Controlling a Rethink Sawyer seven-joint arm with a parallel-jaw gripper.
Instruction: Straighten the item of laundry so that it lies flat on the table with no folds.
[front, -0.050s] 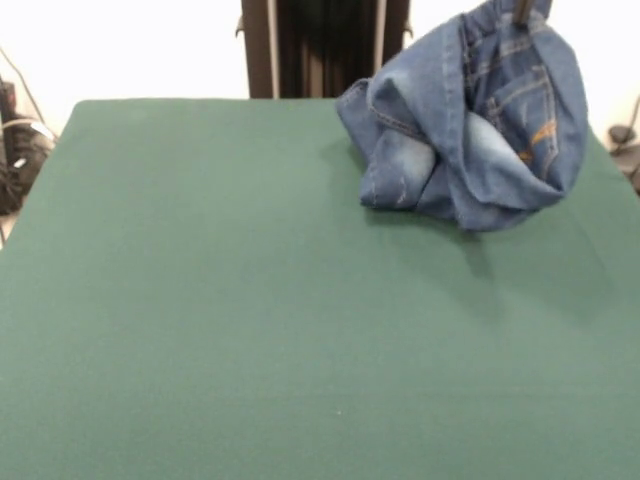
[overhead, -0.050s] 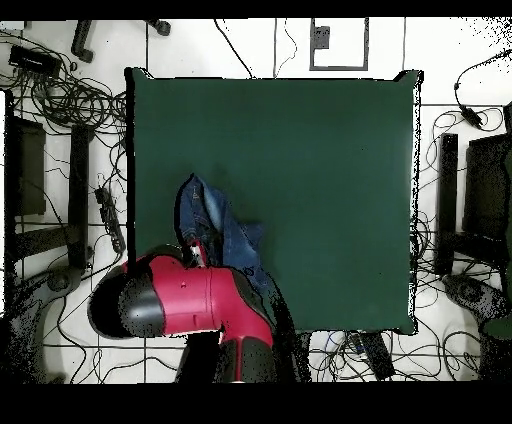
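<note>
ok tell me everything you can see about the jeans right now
The jeans are small, blue denim with faded whitish patches and orange pocket stitching. They hang bunched and folded, lifted by their top edge at the picture's upper border, where the end effector barely shows; the lower folds rest on the green table near its far right corner. From overhead, the red arm covers part of them.

Jeans (front, -0.050s: 480, 120): faded blue denim cloth. Table (front, -0.050s: 250, 320): matt green felt-like top. Arm (overhead, -0.050s: 190, 300): glossy red/black plastic.
</note>
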